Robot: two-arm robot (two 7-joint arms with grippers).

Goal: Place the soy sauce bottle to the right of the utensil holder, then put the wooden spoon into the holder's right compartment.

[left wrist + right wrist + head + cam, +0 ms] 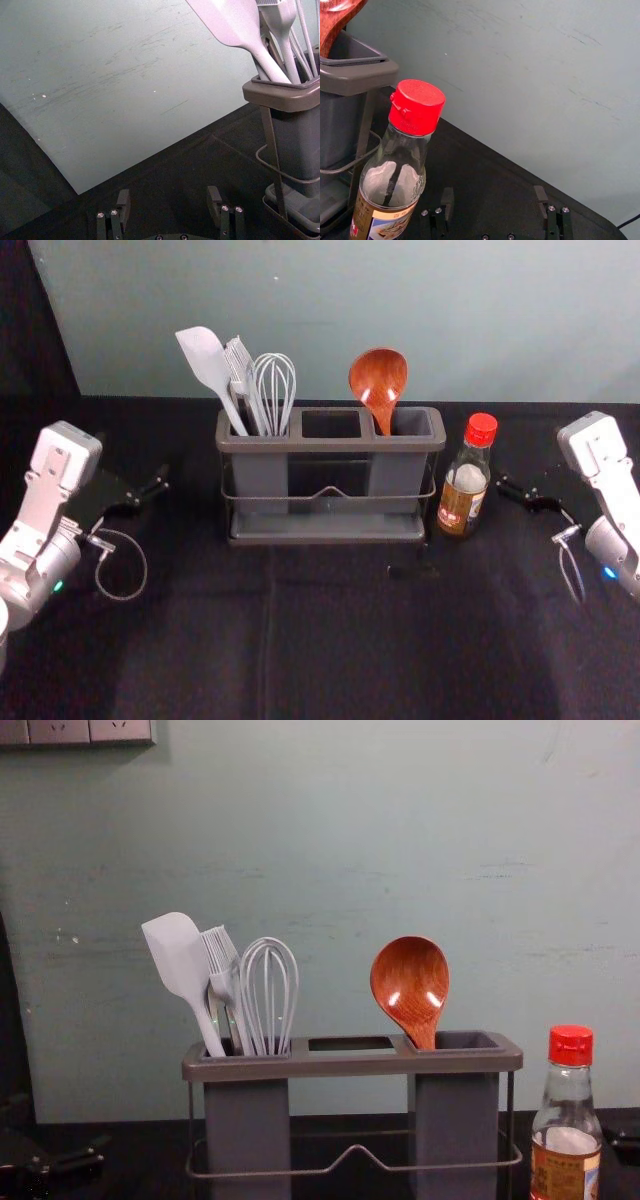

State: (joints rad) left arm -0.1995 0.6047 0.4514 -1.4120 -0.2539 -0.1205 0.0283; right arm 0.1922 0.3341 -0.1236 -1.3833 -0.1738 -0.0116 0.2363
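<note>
My left gripper (pixel 150 492) is left of the grey utensil holder (pixel 328 538), and my right gripper (pixel 528 498) is right of the soy sauce bottle (pixel 465 480). The red-capped bottle stands upright just right of the holder, a narrow gap between them. In the holder's right compartment the wooden spoon (pixel 378 380) rests bowl up; its handle's lower part is hidden. In the left wrist view my left gripper (pixel 169 200) is open, with nothing between its fingers. The right wrist view has my right gripper (pixel 494 197) open and empty, the bottle (pixel 395 175) outside its fingers.
A white spatula (pixel 205 365), a brush (pixel 240 365) and a whisk (pixel 274 385) stand in the holder's left compartment. Behind the black-covered table (pixel 330 640) rises a pale wall (pixel 300 300). A socket panel (pixel 75 730) is on the wall at upper left.
</note>
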